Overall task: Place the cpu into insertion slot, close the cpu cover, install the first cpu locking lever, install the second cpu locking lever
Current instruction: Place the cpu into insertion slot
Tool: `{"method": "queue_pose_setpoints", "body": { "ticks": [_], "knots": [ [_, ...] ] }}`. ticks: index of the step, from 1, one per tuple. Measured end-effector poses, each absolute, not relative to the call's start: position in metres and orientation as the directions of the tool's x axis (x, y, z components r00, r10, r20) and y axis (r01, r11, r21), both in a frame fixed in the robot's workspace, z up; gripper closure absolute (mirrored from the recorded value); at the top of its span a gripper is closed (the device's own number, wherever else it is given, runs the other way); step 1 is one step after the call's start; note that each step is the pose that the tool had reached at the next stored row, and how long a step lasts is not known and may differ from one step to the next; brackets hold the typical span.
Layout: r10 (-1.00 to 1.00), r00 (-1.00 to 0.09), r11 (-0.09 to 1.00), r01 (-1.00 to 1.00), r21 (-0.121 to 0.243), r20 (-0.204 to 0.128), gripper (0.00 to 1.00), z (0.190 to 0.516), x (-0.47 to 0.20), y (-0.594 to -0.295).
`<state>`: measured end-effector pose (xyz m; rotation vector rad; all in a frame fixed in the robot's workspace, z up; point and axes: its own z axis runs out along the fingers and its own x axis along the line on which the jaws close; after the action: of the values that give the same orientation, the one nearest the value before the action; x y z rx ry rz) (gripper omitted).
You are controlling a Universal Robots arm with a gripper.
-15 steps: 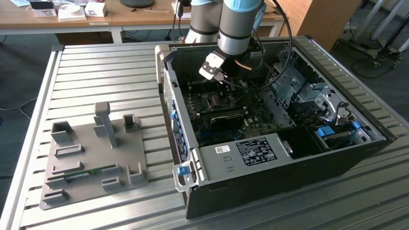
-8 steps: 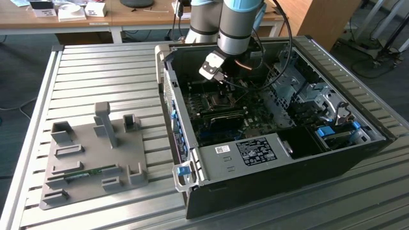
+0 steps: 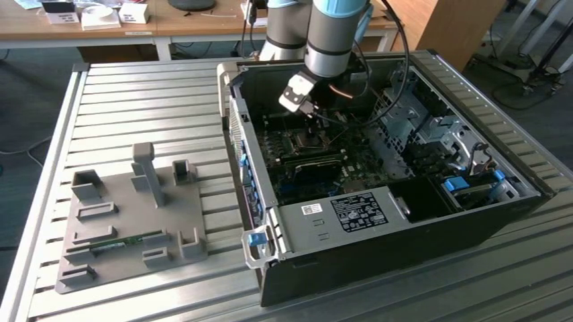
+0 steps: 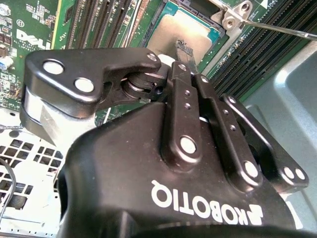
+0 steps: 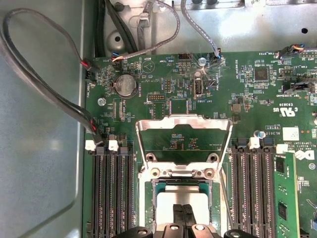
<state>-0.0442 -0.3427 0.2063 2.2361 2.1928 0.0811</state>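
We judge the seating step to be at its close. The cpu [image 5: 183, 194] lies flat in the insertion slot [image 5: 150, 208], directly under the tool [image 5: 184, 210], whose fingers are pressed together with nothing between them. The chip should sit level and square within the rim, so any touch should be straight down and light, never sideways. The cpu cover [image 5: 184, 120] stands open just beyond the fingertips. The arm [image 3: 329, 33] reaches steeply down into the computer case [image 3: 501, 221].
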Motion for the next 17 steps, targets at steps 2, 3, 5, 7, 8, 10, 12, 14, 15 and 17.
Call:
{"method": "queue_pose_setpoints", "body": {
  "ticks": [2,3,5,7,8,10,12,14,15,17],
  "knots": [
    [0.999,0.019,-0.02,0.999,0.042,0.031,0.89,0.2055,-0.0442,-0.3428],
    [0.999,0.019,-0.02,0.999,0.042,0.031,0.89,0.2055,-0.0442,-0.3428],
    [0.999,0.019,-0.02,0.999,0.042,0.031,0.89,0.2054,-0.0444,-0.3428],
    [0.999,0.019,-0.02,0.999,0.043,0.031,0.89,0.205,-0.0449,-0.3428],
    [0.999,0.019,-0.02,0.999,0.043,0.031,0.89,0.2047,-0.045,-0.3427],
    [0.999,0.019,-0.02,0.999,0.043,0.031,0.89,0.2037,-0.0452,-0.3427],
    [0.999,0.019,-0.02,0.999,0.042,0.031,0.89,0.2019,-0.0453,-0.3427],
    [0.999,0.019,-0.02,0.999,0.042,0.031,0.89,0.2004,-0.0455,-0.3428],
    [0.999,0.019,-0.02,0.999,0.042,0.031,0.89,0.2003,-0.0455,-0.3428],
    [0.999,0.019,-0.02,0.999,0.042,0.031,0.89,0.2003,-0.0455,-0.3428]
  ]
}}
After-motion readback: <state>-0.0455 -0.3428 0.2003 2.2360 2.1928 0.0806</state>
